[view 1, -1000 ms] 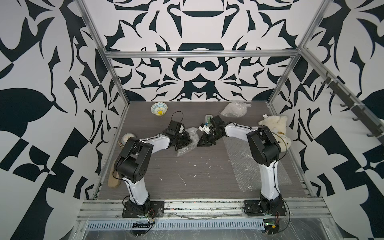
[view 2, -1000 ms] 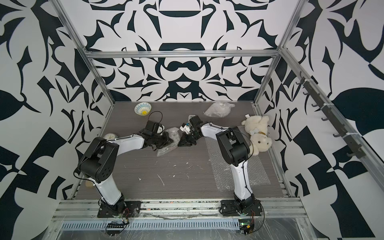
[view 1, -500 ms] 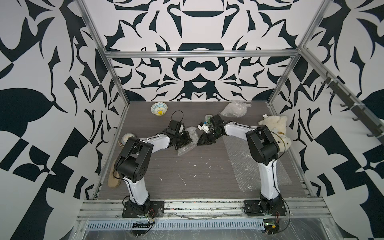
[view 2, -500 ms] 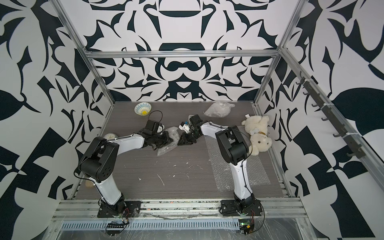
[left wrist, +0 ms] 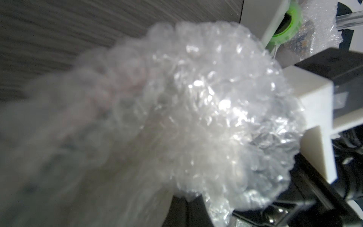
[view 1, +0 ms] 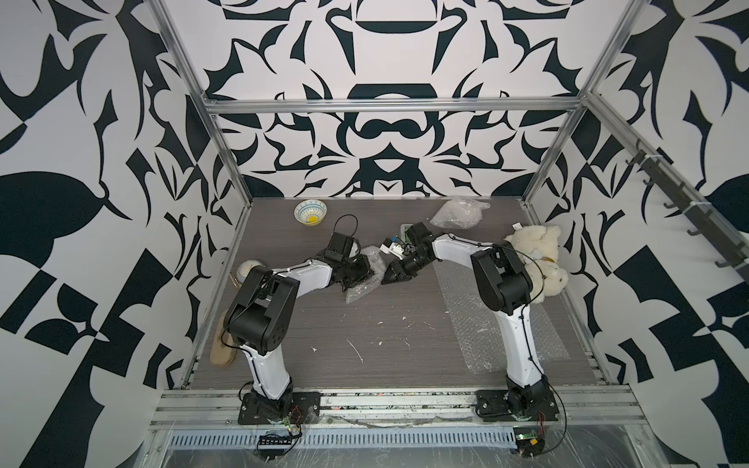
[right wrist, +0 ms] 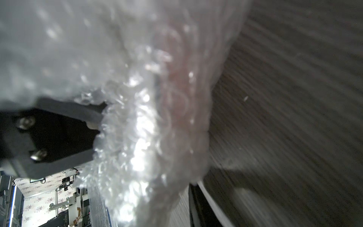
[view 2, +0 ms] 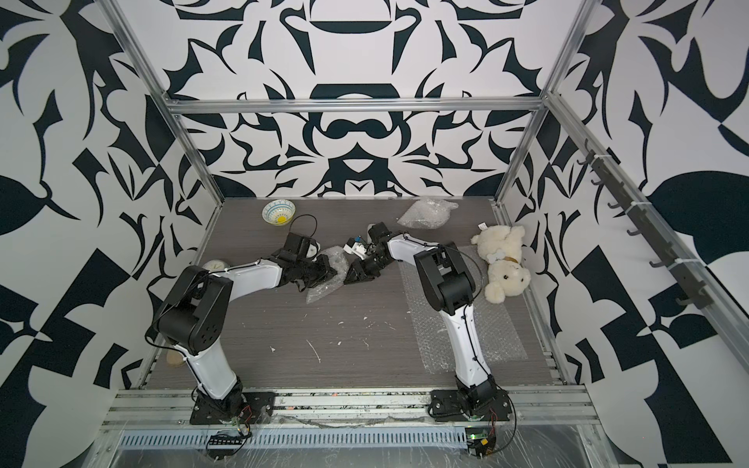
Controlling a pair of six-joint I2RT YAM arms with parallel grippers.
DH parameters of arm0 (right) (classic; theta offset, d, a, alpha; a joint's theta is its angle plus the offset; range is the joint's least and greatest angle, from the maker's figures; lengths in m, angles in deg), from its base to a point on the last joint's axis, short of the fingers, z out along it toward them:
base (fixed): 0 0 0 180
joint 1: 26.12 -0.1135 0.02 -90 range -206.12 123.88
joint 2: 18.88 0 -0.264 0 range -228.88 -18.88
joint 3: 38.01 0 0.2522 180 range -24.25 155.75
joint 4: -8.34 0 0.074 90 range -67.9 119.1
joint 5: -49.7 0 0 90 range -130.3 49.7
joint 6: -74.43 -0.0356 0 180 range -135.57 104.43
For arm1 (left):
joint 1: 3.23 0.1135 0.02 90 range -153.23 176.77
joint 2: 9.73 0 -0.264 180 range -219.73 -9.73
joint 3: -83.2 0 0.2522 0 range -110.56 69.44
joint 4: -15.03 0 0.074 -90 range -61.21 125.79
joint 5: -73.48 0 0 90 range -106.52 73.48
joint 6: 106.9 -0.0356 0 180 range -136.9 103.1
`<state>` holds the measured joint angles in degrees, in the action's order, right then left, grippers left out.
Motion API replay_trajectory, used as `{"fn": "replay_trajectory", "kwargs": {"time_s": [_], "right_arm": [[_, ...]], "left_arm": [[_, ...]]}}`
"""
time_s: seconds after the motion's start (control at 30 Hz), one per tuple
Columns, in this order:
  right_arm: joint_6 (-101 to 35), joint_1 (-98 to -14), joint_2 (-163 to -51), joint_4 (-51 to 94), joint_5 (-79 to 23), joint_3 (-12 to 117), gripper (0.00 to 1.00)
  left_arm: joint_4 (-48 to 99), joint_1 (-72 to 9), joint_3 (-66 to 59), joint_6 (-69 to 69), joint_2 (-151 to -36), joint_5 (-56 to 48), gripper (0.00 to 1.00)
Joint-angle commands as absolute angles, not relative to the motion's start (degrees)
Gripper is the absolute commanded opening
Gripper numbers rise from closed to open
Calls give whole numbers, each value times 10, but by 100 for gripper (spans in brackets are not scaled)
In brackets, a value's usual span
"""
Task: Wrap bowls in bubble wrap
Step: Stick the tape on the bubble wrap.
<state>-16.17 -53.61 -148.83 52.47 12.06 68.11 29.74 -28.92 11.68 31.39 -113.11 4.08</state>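
Pinching crumpled bubble wrap [view 1: 357, 291], L gripper [view 1: 366, 272] jaws pressed tight; R gripper [view 1: 386, 279] just beside it, jaw state can't tell.

Crumpled bubble wrap [left wrist: 206, 110] is clear, glossy plastic. The table [view 1: 364, 324] is matt grey wood-grain. The bowl [view 1: 310, 212] looks glazed and smooth; the teddy bear [view 1: 535, 249], fluffy cloth.

You have a cream plush teddy bear [view 1: 535, 259] lying against the right edge of the grey wood-grain tabletop [view 1: 364, 320], toward the far right corner. A round pale alarm clock [view 1: 247, 269] sits at the left edge. A flat tan oval object [view 1: 223, 348] lies along that same edge, nearer the front left corner. Small white scraps [view 1: 356, 350] dot the middle of the tabletop.
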Motion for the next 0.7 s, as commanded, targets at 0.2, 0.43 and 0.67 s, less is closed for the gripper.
{"fn": "replay_trajectory", "kwargs": {"time_s": [0.2,0.43,0.67], "right_arm": [[-136,-544,-1474,545,95,722,32],[-191,-514,-1377,488,75,620,33],[-356,-502,-1277,372,35,511,35]], "left_arm": [[329,-294,104,302,-1146,55,0],[352,-291,92,290,-1121,41,0],[378,-289,72,283,-1083,35,6]]}}
